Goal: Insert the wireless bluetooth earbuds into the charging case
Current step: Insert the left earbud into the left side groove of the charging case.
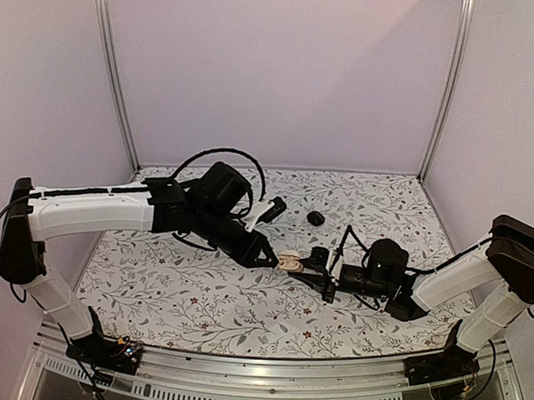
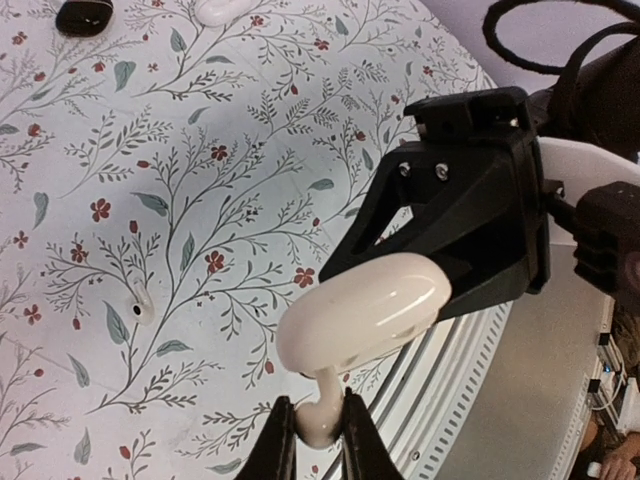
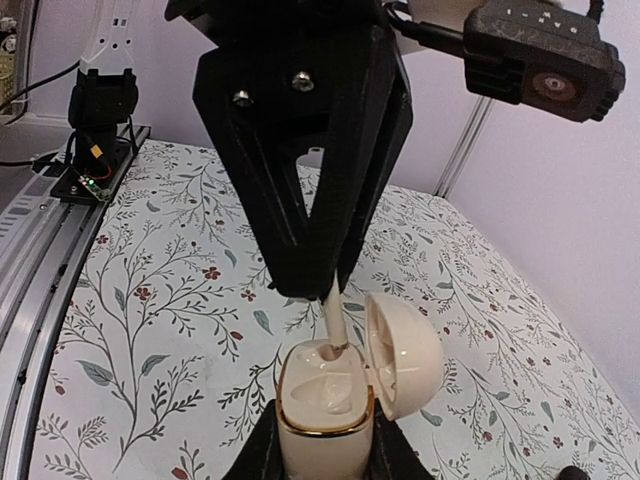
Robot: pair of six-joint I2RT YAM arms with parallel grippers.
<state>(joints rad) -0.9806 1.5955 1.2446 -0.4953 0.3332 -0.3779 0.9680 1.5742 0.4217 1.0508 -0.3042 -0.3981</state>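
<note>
The left arm (image 1: 91, 210) reaches in from the left edge of the flower-patterned bench (image 1: 158, 293) toward its middle. In the left wrist view, 1 loose white earbud (image 2: 140, 303) lies flat on the cloth to the left of the grip, well apart from everything held.

The left end effector (image 1: 272, 256) points down over the middle of the bench, a little nearer the near edge than the far one. Its 2 fingers are closed on the rounded head of a second white earbud (image 3: 335, 322). That earbud hangs from the fingertips with its lower end inside the mouth of the charging case (image 3: 325, 400). Whether it is fully seated in its well I cannot tell.

The case is cream white with a gold rim and stands upright, off the bench. Its lid (image 3: 402, 350) is swung open to the right in the right wrist view. The right end effector (image 3: 325, 445) is clamped on the case body, 1 finger on each side.

Farther back, toward the far edge and just right of centre, a black pebble-shaped case (image 1: 315, 217) sits alone on the bench. The right arm (image 1: 457, 277) comes in from the right edge.
</note>
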